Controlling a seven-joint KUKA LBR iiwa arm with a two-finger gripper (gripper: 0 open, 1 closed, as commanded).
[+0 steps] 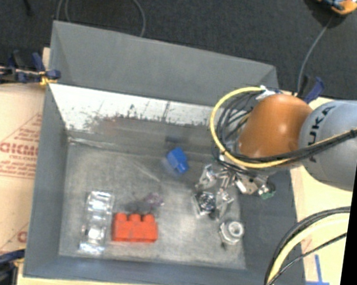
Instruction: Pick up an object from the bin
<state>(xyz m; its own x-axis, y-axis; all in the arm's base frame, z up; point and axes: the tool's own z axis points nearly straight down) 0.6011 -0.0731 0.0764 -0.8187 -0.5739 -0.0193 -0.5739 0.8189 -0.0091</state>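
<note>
My gripper (pixel 210 200) hangs low over the right half of the bin floor, under the arm's orange cover. Just right of it and toward the front lies a small white-grey ring-shaped piece (pixel 231 231). A small blue block (pixel 177 160) lies to the gripper's left near the back wall. A tiny dark purplish thing (pixel 150 201) rests on the floor further left. Nothing is visibly held by the gripper.
A red toy brick (pixel 134 227) lies at the front middle, with a clear plastic piece (pixel 95 222) next to it on its left. The arm and its looped cables cover the bin's back right corner.
</note>
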